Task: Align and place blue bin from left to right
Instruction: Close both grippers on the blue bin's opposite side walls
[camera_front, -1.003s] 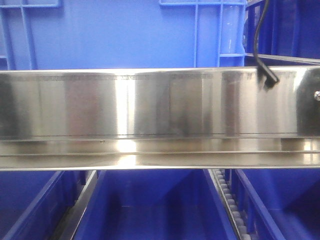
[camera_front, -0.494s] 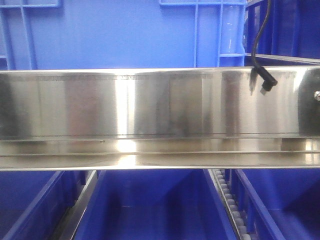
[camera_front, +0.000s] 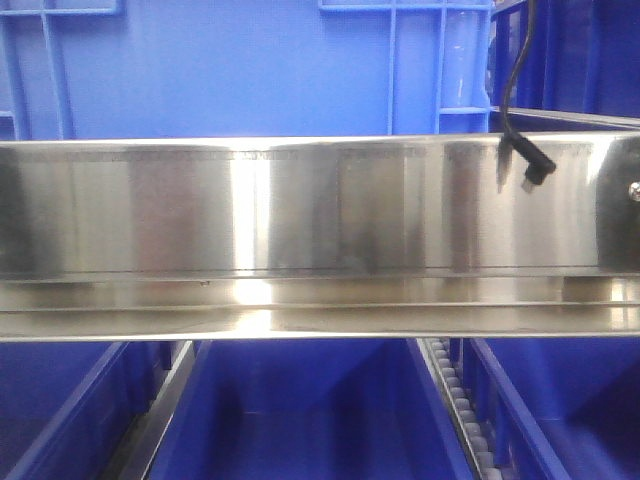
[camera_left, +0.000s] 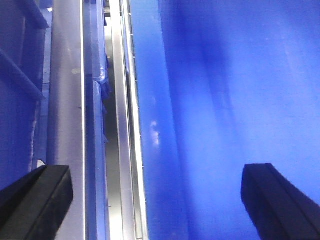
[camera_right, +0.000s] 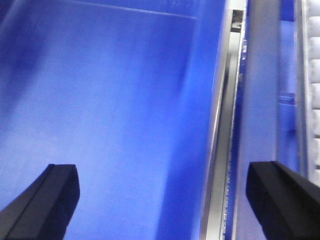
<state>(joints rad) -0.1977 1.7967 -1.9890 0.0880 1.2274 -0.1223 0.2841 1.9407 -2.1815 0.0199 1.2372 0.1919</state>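
The blue bin (camera_front: 230, 70), light blue with raised ribs, stands on the upper shelf behind the steel beam. The smooth surface of a darker blue crate below the beam fills the right of the left wrist view (camera_left: 235, 100) and the left of the right wrist view (camera_right: 100, 110). My left gripper (camera_left: 155, 200) is open, its black fingertips (camera_left: 35, 200) wide apart, one over the metal rail and one over the blue surface. My right gripper (camera_right: 162, 202) is open too, spanning the blue surface and a rail. Neither holds anything. Neither gripper shows in the front view.
A polished steel shelf beam (camera_front: 320, 230) crosses the front view. Darker blue crates sit at the upper right (camera_front: 580, 60) and below the beam (camera_front: 300, 410), beside a roller track (camera_front: 455, 400). A black cable with a plug (camera_front: 530, 165) hangs at the upper right. Steel rails (camera_left: 120, 125) (camera_right: 225, 125) run alongside the middle crate below the beam.
The hanging black cable's plug has swung a little to the left and back, ending slightly lower. Nothing else has visibly moved.
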